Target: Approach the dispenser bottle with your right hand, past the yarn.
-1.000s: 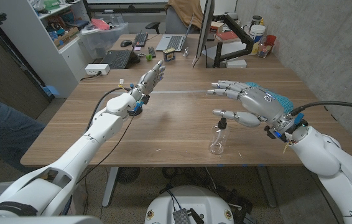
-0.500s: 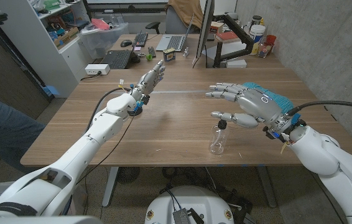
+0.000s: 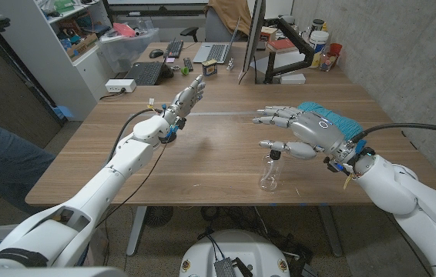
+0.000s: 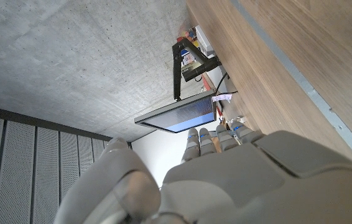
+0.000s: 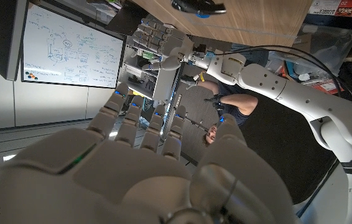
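The dispenser bottle [image 3: 269, 172], small and clear with a black pump top, stands near the table's front edge. My right hand [image 3: 304, 132] hovers just above and to the right of it, fingers spread and pointing left, holding nothing; its thumb is close over the pump top. The teal yarn [image 3: 335, 121] lies right behind that hand, partly hidden by it. In the right wrist view the black pump top [image 5: 198, 5] shows beyond my right hand [image 5: 138, 168]. My left hand [image 3: 188, 95] is raised over the table's left half, fingers straight, empty.
A monitor on a black arm [image 3: 253, 38], laptops and a keyboard [image 3: 173, 48] crowd the far edge of the table [image 3: 202, 161]. Cups and jars [image 3: 322, 38] stand at the far right corner. A person's leg [image 3: 2, 158] is at the left.
My right hand has drifted slightly left over the bottle, uncovering more of the yarn behind it. The left arm has not moved.
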Robot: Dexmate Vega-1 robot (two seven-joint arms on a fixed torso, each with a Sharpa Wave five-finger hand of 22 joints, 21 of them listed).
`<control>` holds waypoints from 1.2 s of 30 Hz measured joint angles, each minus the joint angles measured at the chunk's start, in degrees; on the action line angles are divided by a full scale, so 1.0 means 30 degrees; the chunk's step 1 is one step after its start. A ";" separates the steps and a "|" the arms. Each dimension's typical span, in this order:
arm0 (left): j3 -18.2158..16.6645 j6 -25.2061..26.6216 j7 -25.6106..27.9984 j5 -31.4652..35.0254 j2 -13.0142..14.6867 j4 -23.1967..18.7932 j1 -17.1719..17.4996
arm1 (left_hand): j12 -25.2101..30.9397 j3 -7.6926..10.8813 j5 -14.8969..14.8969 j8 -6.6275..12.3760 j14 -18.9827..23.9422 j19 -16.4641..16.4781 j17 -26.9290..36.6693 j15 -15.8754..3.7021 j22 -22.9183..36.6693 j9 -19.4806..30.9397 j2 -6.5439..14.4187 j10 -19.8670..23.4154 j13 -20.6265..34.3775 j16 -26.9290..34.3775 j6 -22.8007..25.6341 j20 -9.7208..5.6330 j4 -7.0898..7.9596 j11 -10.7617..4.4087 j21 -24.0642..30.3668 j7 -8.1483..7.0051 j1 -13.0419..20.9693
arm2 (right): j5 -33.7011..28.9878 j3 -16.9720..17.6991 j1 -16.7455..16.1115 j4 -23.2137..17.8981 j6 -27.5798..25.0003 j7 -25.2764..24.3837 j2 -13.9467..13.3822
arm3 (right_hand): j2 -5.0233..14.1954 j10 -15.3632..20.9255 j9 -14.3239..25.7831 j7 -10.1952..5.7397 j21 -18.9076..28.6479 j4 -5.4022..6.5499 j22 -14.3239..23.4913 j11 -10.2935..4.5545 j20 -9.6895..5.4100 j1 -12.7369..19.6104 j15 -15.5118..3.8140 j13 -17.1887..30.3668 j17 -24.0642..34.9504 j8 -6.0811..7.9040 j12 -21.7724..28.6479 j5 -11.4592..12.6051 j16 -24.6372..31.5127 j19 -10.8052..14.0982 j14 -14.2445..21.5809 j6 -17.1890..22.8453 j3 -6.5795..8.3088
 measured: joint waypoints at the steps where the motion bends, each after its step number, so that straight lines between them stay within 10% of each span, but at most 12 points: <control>1: 0.0000 0.0006 -0.0002 0.0000 -0.0002 0.0002 0.0000 | 0.0000 0.0000 0.0000 0.0000 0.0000 0.0000 0.0000 0.0000 0.0000 0.0000 0.0000 0.0000 -0.0001 0.0000 -0.0001 0.0000 0.0000 0.0000 0.0000 0.0000 0.0000 | -0.0026 -0.0036 -0.0010 -0.0006 -0.0067 0.0001 -0.0062 | 0.0038 0.0000 0.0000 0.0000 0.0000 0.0000 0.0000 0.0000 0.0000 0.0096 0.0000 0.0000 0.0000 0.0000 0.0000 0.0066 0.0000 0.0000 0.0001 0.0000 0.0000; 36: -0.0433 0.0027 0.0325 -0.0301 0.0230 -0.0496 0.0775 | 0.0000 -0.0152 0.0000 0.0000 -0.0098 -0.0065 0.0000 0.0098 0.0000 0.0000 0.0075 0.0000 0.0000 0.0000 0.0069 0.0064 0.0054 0.0000 0.0000 -0.0070 0.0074 | -0.0464 -0.1830 0.0141 -0.0092 -0.2228 0.0281 -0.2504 | 0.0005 0.0144 0.0000 -0.0141 0.0000 -0.0237 0.0000 -0.0138 0.0273 0.0684 0.0002 -0.0001 -0.0042 0.0000 0.0000 0.0131 0.0000 -0.0270 0.0002 0.0141 0.0235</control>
